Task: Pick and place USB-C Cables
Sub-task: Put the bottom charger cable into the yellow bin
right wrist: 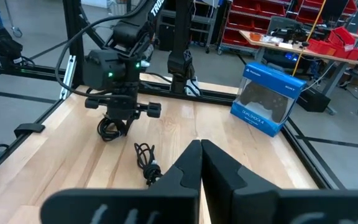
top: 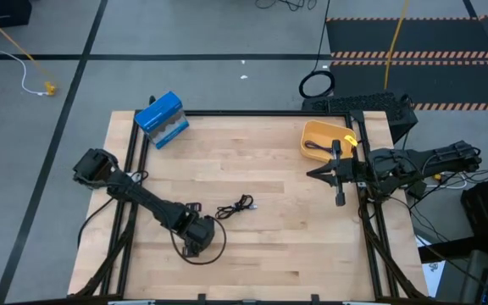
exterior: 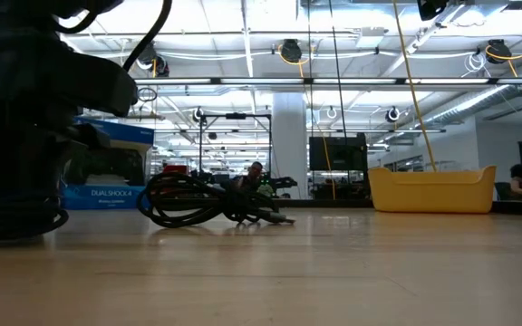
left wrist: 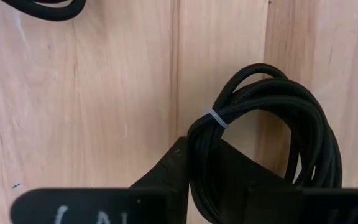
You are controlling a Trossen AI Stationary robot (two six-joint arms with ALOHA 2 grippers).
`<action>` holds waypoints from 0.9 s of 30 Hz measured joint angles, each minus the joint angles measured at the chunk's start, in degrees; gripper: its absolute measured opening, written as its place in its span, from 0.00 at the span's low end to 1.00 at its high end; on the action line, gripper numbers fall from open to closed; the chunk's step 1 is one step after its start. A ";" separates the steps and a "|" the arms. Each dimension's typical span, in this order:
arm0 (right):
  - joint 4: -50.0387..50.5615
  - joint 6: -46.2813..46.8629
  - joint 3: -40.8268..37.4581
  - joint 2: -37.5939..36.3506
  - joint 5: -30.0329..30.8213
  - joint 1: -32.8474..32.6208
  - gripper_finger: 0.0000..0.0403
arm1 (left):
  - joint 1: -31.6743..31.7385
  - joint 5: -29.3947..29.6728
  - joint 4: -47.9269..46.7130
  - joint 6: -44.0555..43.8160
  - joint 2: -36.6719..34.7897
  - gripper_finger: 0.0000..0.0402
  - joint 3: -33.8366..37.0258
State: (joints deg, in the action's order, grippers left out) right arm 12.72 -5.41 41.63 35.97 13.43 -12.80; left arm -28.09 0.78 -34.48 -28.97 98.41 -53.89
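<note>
My left gripper [top: 196, 243] points down near the table's near edge, shut on a black coiled USB-C cable [left wrist: 303, 121] bound by a clear tie [left wrist: 216, 117]; the right wrist view shows the coil [right wrist: 108, 129] below that gripper [right wrist: 121, 119]. A second black cable [top: 235, 206] lies loose on the table's middle [right wrist: 146, 163]. A dark cable [top: 316, 149] lies in the yellow bin [top: 339, 129] at the far right. My right gripper [right wrist: 201, 149] is shut, raised and level beside the bin. My left gripper pinches one side of the coil [left wrist: 199, 149], several strands together, just below the clear tie. The fingers [left wrist: 169, 171] come from above, pointing down, one outside the loop and one inside it. The coil lies flat on the table.
A blue game-controller box [top: 161, 119] stands at the far left. Thick black arm wiring [top: 206, 258] loops through the air around my left gripper. A black frame [top: 252, 113] runs along the table's edges. Bare wood [top: 295, 246] lies between the loose cable and the bin.
</note>
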 joint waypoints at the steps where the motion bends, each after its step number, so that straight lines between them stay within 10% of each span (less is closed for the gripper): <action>1: -0.01 0.00 0.00 0.00 0.00 0.00 0.00 | 0.17 -0.30 -0.18 0.01 0.01 0.13 -0.18; 27: 0.01 -0.44 0.00 0.00 0.02 0.00 0.00 | 0.61 -0.29 -48.63 17.70 0.11 0.14 -41.53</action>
State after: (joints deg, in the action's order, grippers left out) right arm 12.73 -5.85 41.63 35.97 13.45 -12.80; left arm -27.49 0.49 -83.11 -11.27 98.52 -95.42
